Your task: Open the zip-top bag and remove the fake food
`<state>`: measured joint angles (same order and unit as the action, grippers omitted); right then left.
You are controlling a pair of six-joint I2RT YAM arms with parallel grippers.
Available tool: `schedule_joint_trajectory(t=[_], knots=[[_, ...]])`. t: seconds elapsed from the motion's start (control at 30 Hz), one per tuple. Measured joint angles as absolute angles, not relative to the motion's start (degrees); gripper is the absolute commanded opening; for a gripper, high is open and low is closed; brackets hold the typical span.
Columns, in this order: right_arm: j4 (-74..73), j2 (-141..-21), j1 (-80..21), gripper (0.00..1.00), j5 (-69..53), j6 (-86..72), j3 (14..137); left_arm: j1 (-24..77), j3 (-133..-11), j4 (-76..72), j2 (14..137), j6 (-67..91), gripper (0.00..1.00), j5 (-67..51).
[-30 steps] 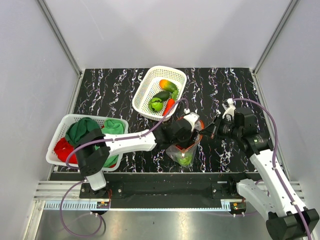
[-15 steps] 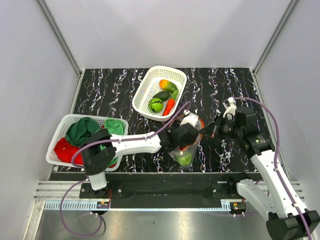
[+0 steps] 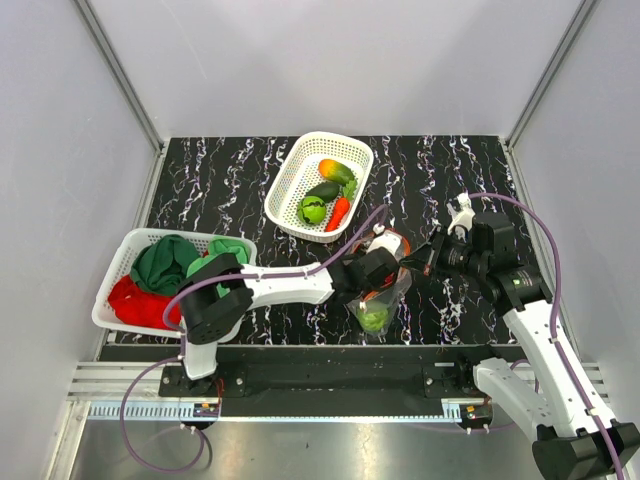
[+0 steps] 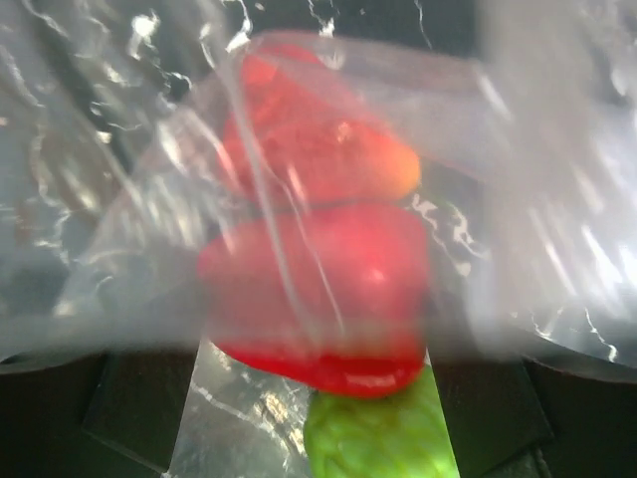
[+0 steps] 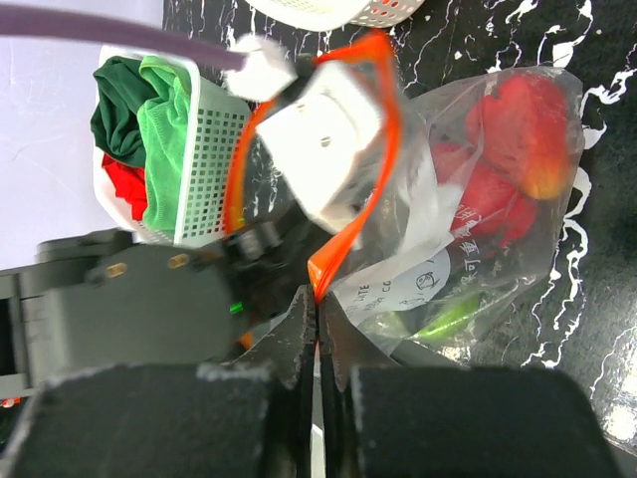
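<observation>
Reaching deeper than a second ago into the zip-top bag on the table, the left hand hangs fingers apart over the fake food, the right hand clamping the mouth open.

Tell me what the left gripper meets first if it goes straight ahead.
Probably the red pepper; depth is unclear in this blurred view.

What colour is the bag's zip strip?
The zip strip is red-orange; the right wrist view shows it best.
</observation>
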<state>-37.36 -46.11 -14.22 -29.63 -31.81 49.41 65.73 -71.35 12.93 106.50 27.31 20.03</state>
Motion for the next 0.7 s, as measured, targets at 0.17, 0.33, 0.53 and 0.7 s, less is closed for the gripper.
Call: schedule_joint_trajectory(t=[0.17,0.33,0.53,0.7], knots=[[-37.6,-45.9,-14.2,0.00,-29.5,-31.8,49.4,64.8,-72.8,11.5,109.1,27.2,0.89,17.9],[-37.5,-45.9,-14.2,0.00,-29.5,-31.8,49.1,63.8,-73.6,10.5,109.7,27.0,0.56,16.0],[-37.6,-45.2,-14.2,0.00,-29.0,-31.5,47.9,63.0,-75.4,9.3,108.2,25.8,0.18,13.7],[-39.0,-43.3,-14.2,0.00,-27.0,-31.2,46.8,62.6,-75.4,11.4,105.8,25.4,0.00,10.2]])
